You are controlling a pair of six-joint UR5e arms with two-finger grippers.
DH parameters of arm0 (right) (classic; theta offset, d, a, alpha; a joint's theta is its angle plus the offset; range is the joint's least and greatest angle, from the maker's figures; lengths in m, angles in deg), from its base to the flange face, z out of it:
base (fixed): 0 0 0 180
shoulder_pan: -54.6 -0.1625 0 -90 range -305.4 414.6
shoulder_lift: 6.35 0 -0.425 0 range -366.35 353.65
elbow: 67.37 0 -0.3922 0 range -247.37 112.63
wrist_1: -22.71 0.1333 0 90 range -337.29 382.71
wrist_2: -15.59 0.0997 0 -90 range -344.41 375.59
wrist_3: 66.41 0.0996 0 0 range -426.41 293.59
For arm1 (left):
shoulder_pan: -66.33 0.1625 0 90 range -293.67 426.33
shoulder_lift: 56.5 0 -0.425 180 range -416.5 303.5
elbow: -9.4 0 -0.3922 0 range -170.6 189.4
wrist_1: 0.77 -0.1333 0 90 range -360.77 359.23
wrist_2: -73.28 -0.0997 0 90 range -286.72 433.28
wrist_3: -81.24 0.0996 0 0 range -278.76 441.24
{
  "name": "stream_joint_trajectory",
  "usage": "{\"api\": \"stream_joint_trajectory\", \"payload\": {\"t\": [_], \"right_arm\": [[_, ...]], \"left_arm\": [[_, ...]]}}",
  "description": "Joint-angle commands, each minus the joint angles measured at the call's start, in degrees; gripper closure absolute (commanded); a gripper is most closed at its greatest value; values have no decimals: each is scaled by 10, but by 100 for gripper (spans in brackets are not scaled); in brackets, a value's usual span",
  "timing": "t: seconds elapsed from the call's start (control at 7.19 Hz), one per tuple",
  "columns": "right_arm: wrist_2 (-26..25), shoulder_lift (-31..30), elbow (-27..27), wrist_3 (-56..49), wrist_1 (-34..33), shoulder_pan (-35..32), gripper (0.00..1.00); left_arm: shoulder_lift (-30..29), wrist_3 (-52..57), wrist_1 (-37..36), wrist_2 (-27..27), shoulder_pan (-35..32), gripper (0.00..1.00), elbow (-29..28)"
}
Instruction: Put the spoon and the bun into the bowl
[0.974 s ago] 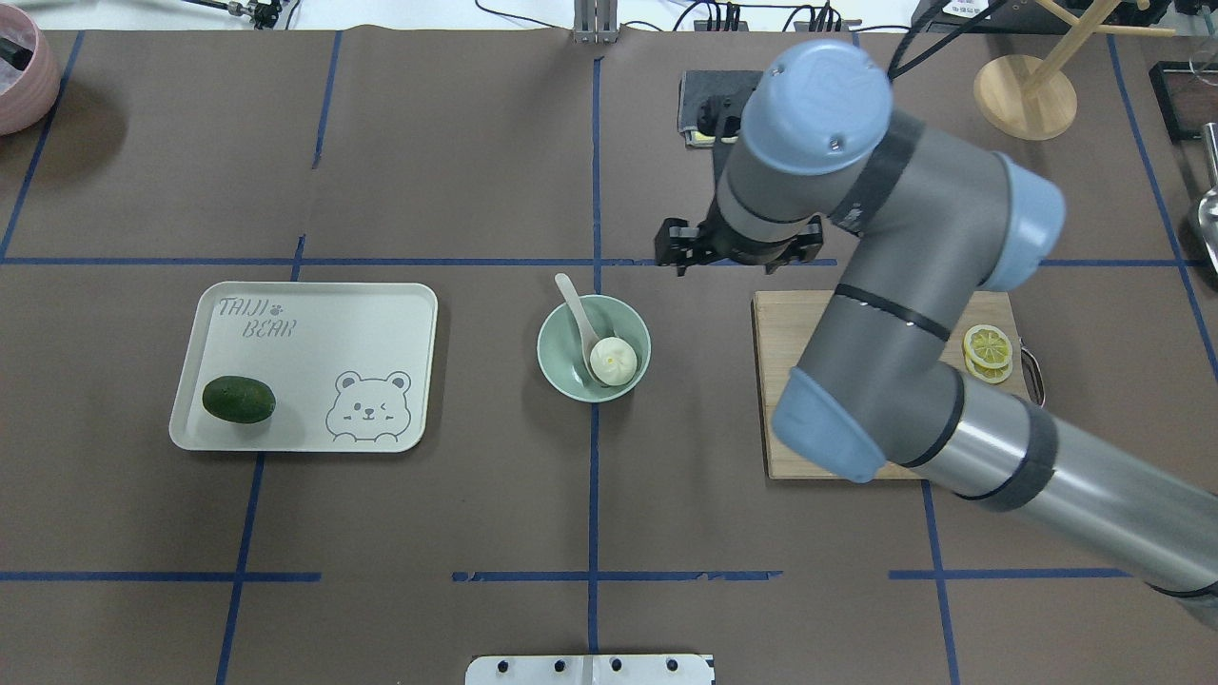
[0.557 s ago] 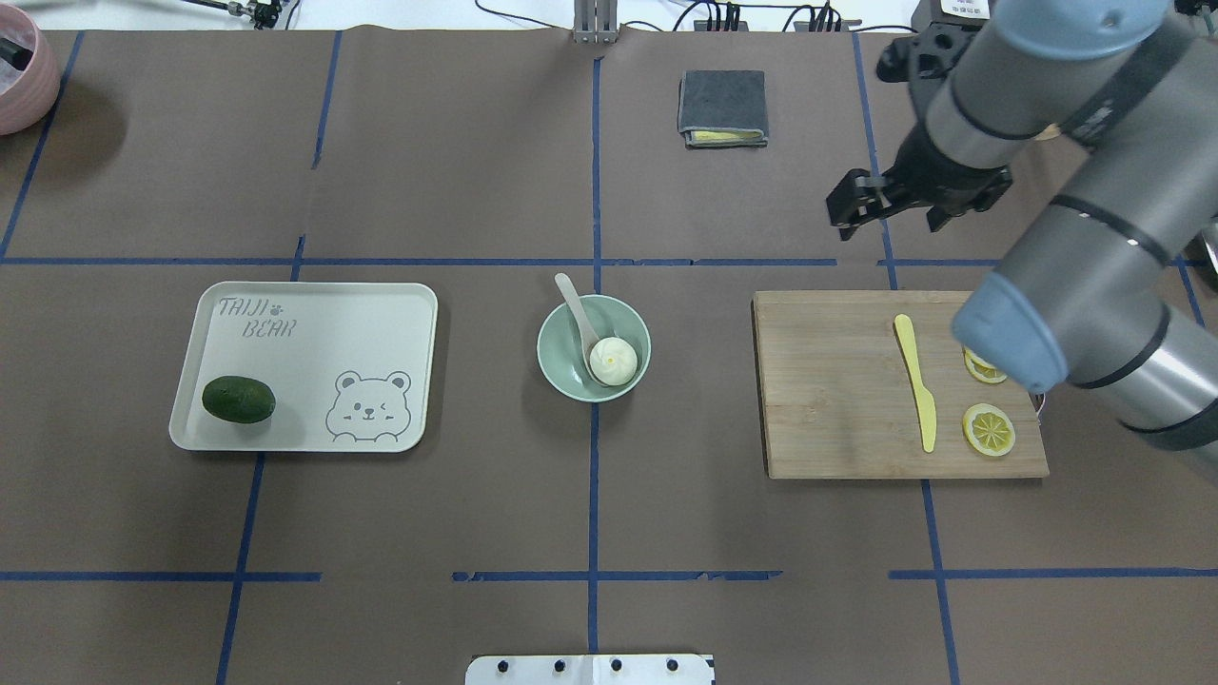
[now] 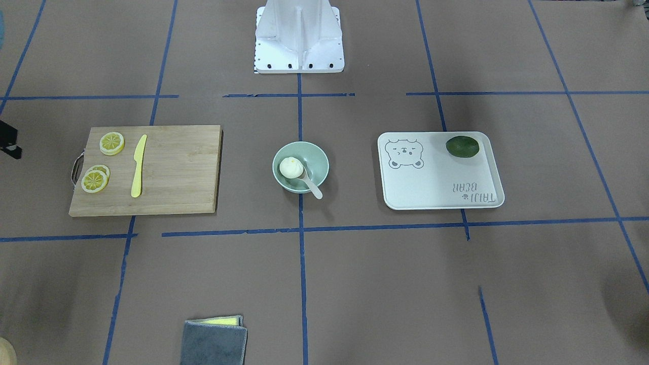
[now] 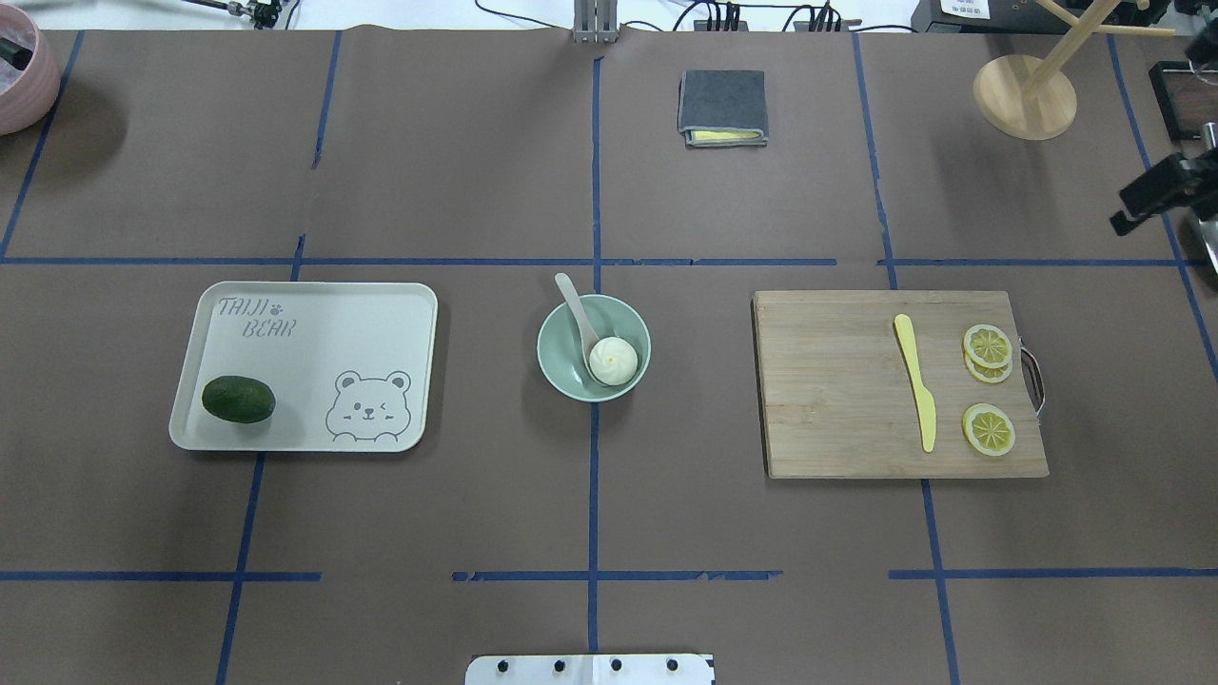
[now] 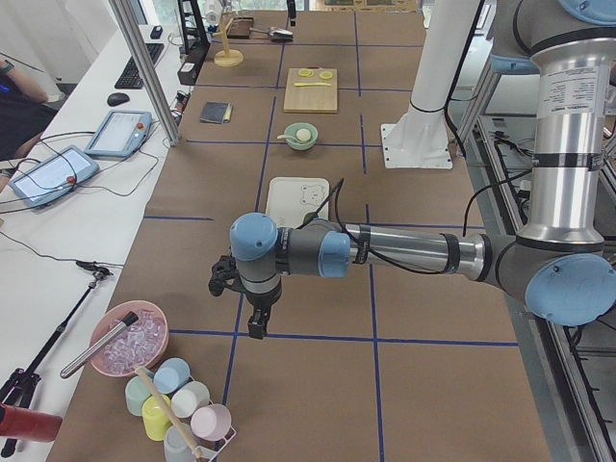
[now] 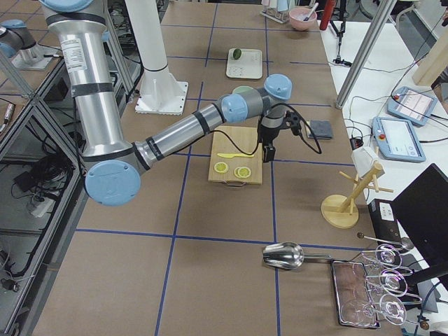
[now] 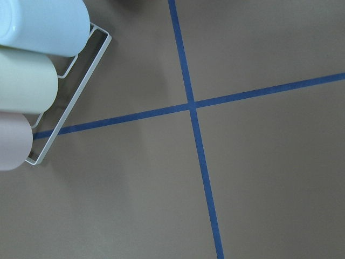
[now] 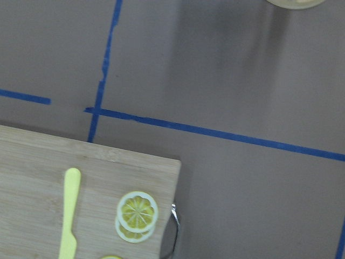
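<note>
The mint-green bowl (image 4: pixel 563 366) stands at the table's middle and also shows in the front view (image 3: pixel 320 163). The cream bun (image 4: pixel 614 361) lies inside it. The off-white spoon (image 4: pixel 576 303) rests with its scoop in the bowl beside the bun, its handle sticking out over the far rim. My right gripper (image 4: pixel 1147 202) is far off at the right edge, only partly in view, holding nothing that I can see; it is open. My left gripper (image 5: pixel 255 322) shows only in the left side view, far from the bowl; it is open.
A white bear-print tray (image 4: pixel 314 366) with a dark green lime (image 4: pixel 238 400) lies left of the bowl. A wooden cutting board (image 4: pixel 837 381) with a yellow knife (image 4: pixel 915 390) and lemon slices (image 4: pixel 988 344) lies right. A grey cloth (image 4: pixel 723 107) and a wooden stand (image 4: pixel 1025 95) are at the back.
My right arm has swung from just behind and right of the bowl out to the table's right edge, uncovering the cutting board. Bowl, bun and spoon have not moved.
</note>
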Motion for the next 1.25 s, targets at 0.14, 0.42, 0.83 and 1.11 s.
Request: {"api": "stream_joint_trajectory", "payload": {"t": [0.14,0.42,0.83,1.11], "right_arm": [[29,-58,-77,-176,0,-121,0],[36,-59,-139,-252,24,-177,0],[30,-60,-234,-255,110,-188,0],[36,-59,-242,-228,135,-195,0]], "left_arm": [[0,-1,4,3,0,0,-8],[1,-1,4,2,0,0,-7],[2,0,5,2,0,0,-8],[2,-1,5,2,0,0,-8]]}}
